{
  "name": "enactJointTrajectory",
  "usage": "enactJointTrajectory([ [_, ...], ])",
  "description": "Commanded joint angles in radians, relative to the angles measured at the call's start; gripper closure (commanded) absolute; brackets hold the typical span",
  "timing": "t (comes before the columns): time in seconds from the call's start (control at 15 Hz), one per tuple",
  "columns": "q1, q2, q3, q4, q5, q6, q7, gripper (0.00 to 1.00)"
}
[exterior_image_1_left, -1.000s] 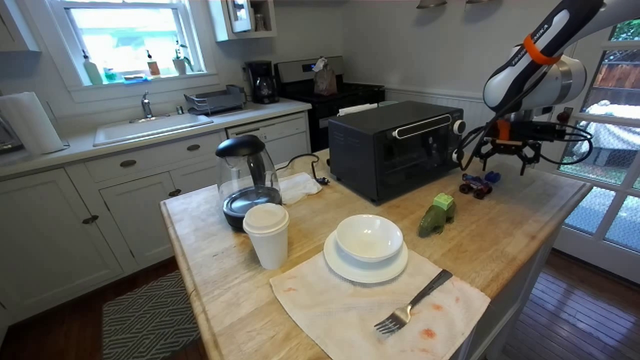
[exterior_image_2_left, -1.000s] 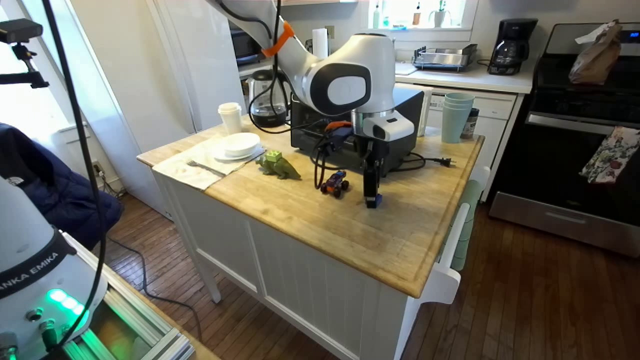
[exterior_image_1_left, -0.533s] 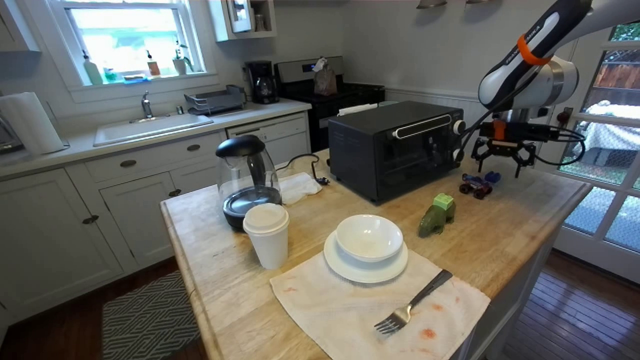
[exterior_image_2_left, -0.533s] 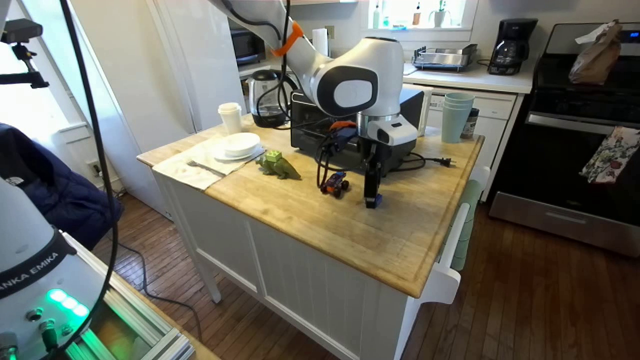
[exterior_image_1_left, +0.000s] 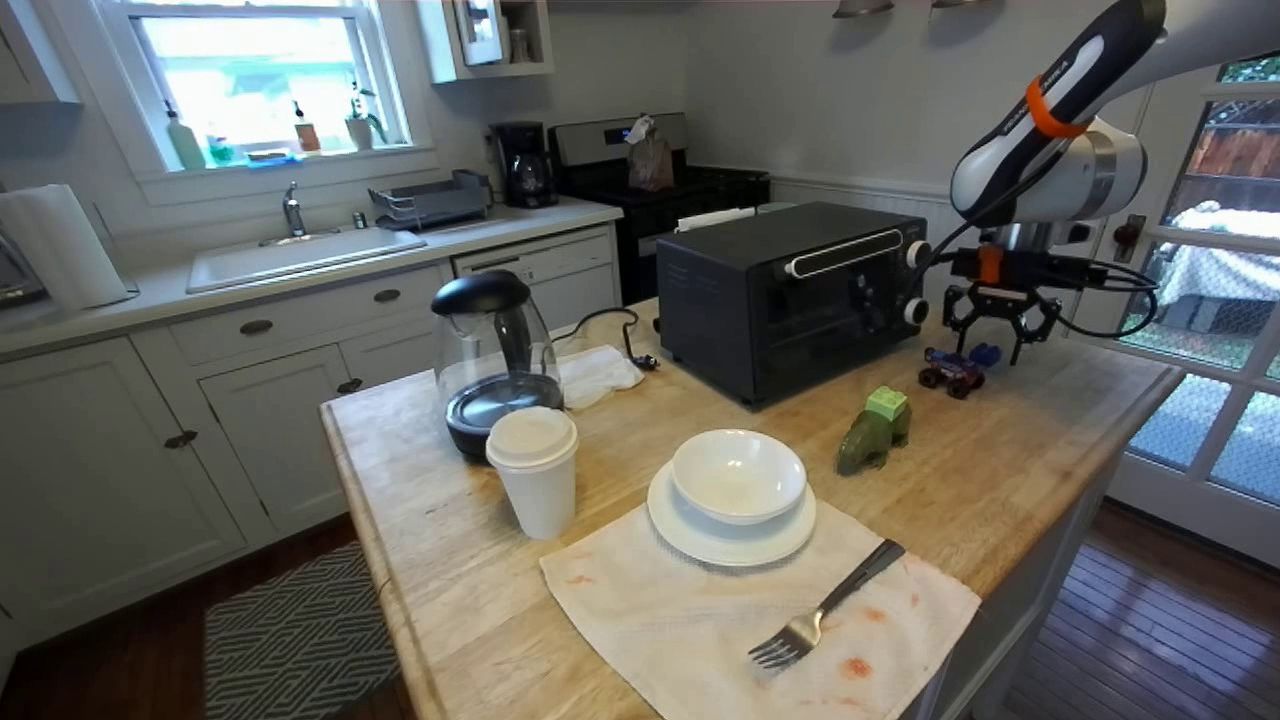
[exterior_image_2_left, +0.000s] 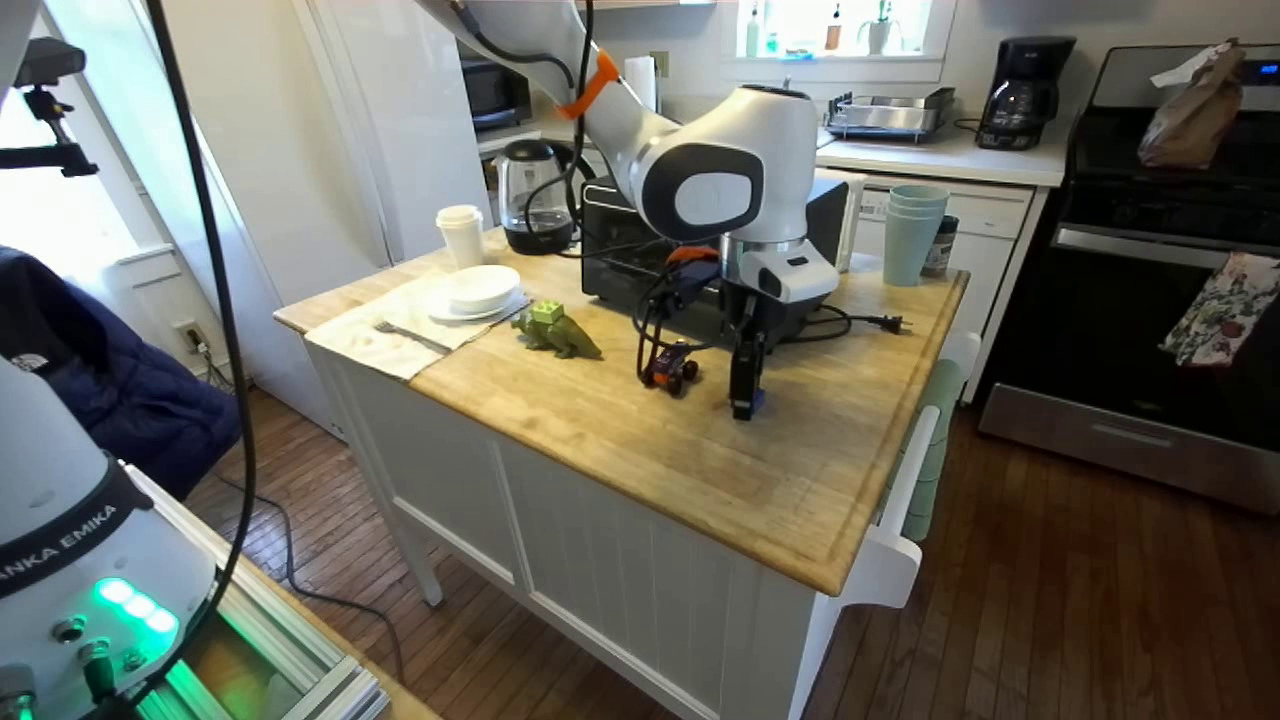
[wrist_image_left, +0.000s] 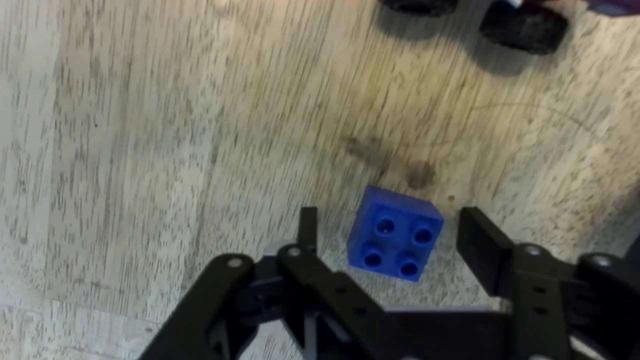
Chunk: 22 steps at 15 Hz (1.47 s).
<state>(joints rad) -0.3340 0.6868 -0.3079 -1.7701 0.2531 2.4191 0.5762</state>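
Frames blue block (wrist_image_left: 395, 239) between parted jaws of gripper (wrist_image_left: 392, 234), with a gap on either side in wrist view. Note block studs-up on wooden tabletop (wrist_image_left: 175, 165), near toy truck (exterior_image_1_left: 952, 371); spot green dinosaur toy (exterior_image_1_left: 872, 440) farther off in an exterior view, bearing light-green brick (exterior_image_1_left: 887, 402).

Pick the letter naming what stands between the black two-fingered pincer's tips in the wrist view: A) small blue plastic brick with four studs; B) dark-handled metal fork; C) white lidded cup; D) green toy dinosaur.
A, since the small blue plastic brick with four studs shows inside the open pincer, with pale wooden tabletop visible on either side of it.
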Motion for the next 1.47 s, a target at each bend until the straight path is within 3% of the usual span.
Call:
enactJointTrajectory([
  [0.0,-0.026,0.025,0.019,0.046,0.039,-0.032,-0.029,0.56],
  [0.33,-0.028,0.02,0.02,0.052,0.049,-0.052,-0.024,0.89],
  [0.93,0.001,-0.089,0.012,-0.035,0.036,-0.058,-0.04,0.89],
  [1.4,0.067,-0.236,-0.01,-0.189,0.009,-0.067,0.012,0.89],
])
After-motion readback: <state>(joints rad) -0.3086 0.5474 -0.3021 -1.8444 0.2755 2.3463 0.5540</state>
